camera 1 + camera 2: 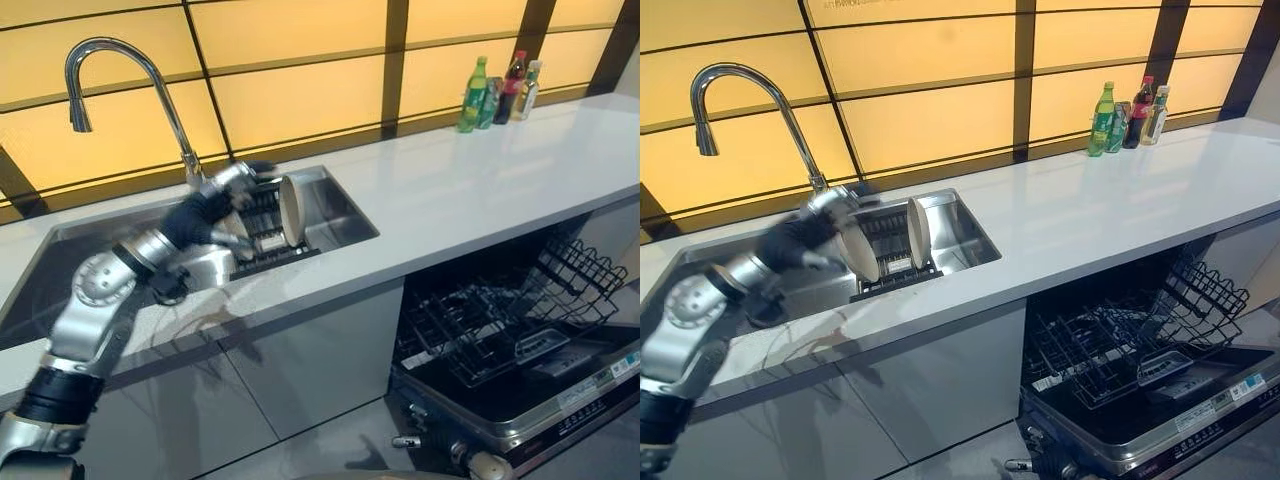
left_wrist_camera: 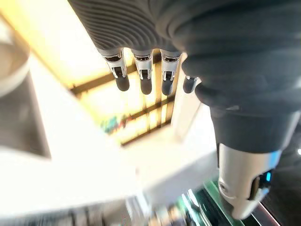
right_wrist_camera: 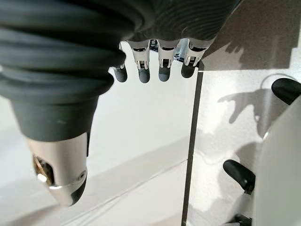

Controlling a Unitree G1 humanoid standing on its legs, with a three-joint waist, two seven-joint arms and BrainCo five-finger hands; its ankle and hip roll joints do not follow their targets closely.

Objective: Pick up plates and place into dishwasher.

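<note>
Reaching left hand [image 1: 215, 205], fingers [image 2: 143, 82] straight

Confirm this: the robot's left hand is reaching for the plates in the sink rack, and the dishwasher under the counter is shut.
One point is wrong: the dishwasher is open, its door down and its wire rack pulled out, as the left eye view shows. The rest holds: the left robot hand is at the plates standing in the sink rack.

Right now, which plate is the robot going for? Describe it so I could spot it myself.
Find the steel sink under the curved tap; a dark rack sits inside it. Two cream plates stand on edge there. It is the tilted plate beside the robot's left hand, not the upright plate farther along.
</note>
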